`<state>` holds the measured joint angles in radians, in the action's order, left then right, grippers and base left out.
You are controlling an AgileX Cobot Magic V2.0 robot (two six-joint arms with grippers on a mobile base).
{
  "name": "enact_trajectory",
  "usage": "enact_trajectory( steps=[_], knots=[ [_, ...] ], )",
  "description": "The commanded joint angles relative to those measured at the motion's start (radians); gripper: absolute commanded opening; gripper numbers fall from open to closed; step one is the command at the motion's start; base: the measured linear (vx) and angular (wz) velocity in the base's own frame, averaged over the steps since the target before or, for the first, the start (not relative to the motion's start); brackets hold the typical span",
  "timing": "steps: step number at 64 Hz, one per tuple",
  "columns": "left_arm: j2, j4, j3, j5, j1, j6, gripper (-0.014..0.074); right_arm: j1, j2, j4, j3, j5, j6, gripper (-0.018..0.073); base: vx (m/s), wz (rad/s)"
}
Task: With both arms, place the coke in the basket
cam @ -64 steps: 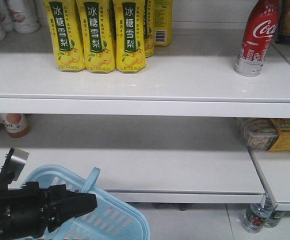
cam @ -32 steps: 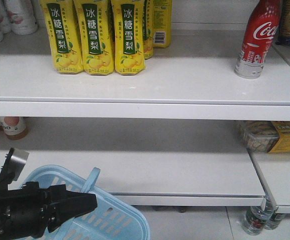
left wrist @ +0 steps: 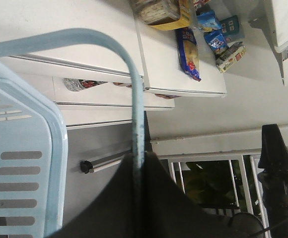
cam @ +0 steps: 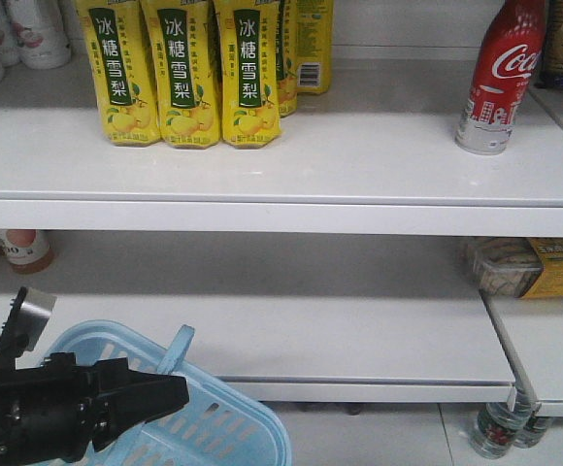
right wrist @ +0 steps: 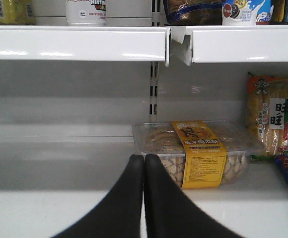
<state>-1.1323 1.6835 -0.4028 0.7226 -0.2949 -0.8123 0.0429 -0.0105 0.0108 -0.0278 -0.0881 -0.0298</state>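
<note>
Pinching the basket handle [left wrist: 136, 94], the left gripper [left wrist: 140, 157] sits low (coke [cam: 495, 83] shelved).

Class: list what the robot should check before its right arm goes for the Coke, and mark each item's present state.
1. Left gripper clamps the basket handle: ok.
2. Coke upright on the upper shelf, nothing in front: ok.
3. Right gripper open for a grasp: not ok, shut.
4. Right gripper faces the Coke: not ok, it faces a biscuit box.
5. Basket interior free: cannot tell.
</note>
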Motion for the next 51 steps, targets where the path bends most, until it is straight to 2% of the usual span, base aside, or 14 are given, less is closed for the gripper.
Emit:
enact_trajectory(
  steps=[1,51],
  knots=[
    [0.023,0.099,-0.026,0.048,-0.004,-0.005,-0.0006,0.0,-0.013,-0.004,-0.008,0.071,-0.01,-0.001,0.0,0.0],
    [0.023,0.099,-0.026,0.048,-0.004,-0.005,-0.0006,0.0,-0.013,-0.004,-0.008,0.071,-0.01,-0.001,0.0,0.0]
  ],
)
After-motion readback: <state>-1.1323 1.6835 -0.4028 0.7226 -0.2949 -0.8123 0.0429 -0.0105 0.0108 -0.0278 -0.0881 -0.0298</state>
